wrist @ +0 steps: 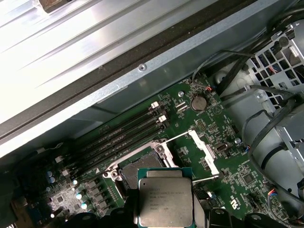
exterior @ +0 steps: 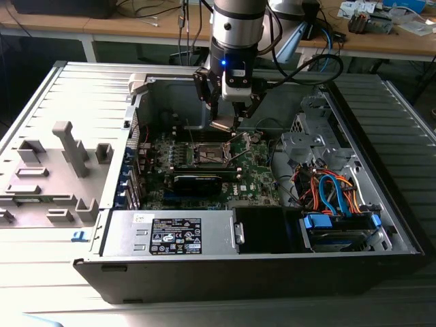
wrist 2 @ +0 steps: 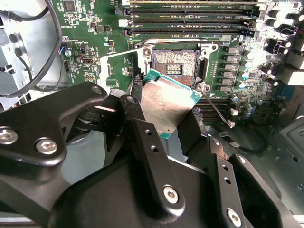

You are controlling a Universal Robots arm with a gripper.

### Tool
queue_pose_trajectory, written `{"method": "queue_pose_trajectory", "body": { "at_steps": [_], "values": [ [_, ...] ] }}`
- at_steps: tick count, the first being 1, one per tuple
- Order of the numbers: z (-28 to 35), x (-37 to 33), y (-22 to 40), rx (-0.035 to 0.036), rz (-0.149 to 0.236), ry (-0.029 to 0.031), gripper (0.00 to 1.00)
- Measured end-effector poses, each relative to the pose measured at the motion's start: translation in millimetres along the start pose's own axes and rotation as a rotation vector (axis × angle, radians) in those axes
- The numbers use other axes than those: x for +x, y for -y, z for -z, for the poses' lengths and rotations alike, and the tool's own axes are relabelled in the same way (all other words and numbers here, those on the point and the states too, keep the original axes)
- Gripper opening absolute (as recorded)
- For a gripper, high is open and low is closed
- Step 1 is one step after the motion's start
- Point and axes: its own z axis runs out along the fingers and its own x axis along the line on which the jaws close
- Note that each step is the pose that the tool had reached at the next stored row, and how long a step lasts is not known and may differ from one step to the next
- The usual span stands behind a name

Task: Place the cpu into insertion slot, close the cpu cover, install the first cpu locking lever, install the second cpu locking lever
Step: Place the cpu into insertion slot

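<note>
Hand [exterior: 228, 117] grasping cpu [wrist: 166, 197] by its edges | cpu hangs above insertion slot [wrist 2: 175, 64], apart

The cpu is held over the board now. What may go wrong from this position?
1. The cpu, gripped in the jaws above the insertion slot, looks turned against the slot's edges in both wrist views. Lowered like this, it may seat crooked on the contacts.
2. A thin locking lever lies close beside the cpu's corner and might snag it.
</note>
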Motion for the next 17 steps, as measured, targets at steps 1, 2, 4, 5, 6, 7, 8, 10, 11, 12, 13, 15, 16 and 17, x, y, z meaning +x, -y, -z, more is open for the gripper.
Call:
{"method": "queue_pose_trajectory", "body": {
  "at_steps": [1, 2, 4, 5, 6, 7, 8, 10, 11, 12, 13, 15, 16, 17],
  "values": [
    [0.0, 0.0, 0.0, 0.0000, 0.000, 0.0000, 0.55],
    [0.0, 0.0, 0.0, -0.0001, -0.001, 0.0000, 0.55],
    [0.0, 0.0, 0.0, 0.0000, -0.002, 0.0000, 0.55],
    [-0.1, 0.0, 0.0, -0.0001, -0.002, 0.0000, 0.55],
    [-0.1, 0.0, 0.0, -0.0001, -0.003, 0.0000, 0.55],
    [0.0, 0.0, 0.0, 0.0000, -0.003, 0.0001, 0.55],
    [-0.1, 0.0, 0.0, -0.0001, -0.004, 0.0001, 0.55],
    [-0.1, 0.0, 0.0, 0.0000, -0.005, 0.0001, 0.55],
    [-0.1, 0.0, 0.0, -0.0001, -0.006, 0.0000, 0.55],
    [-0.1, 0.0, 0.0, -0.0001, -0.006, 0.0001, 0.55],
    [-0.1, 0.0, 0.0, -0.0001, -0.007, 0.0001, 0.55],
    [-0.1, 0.0, 0.0, -0.0001, -0.007, 0.0001, 0.55],
    [-0.1, 0.0, 0.0, -0.0001, -0.008, 0.0001, 0.55],
    [-0.1, 0.0, 0.0, -0.0001, -0.009, 0.0001, 0.55]
  ]
}}
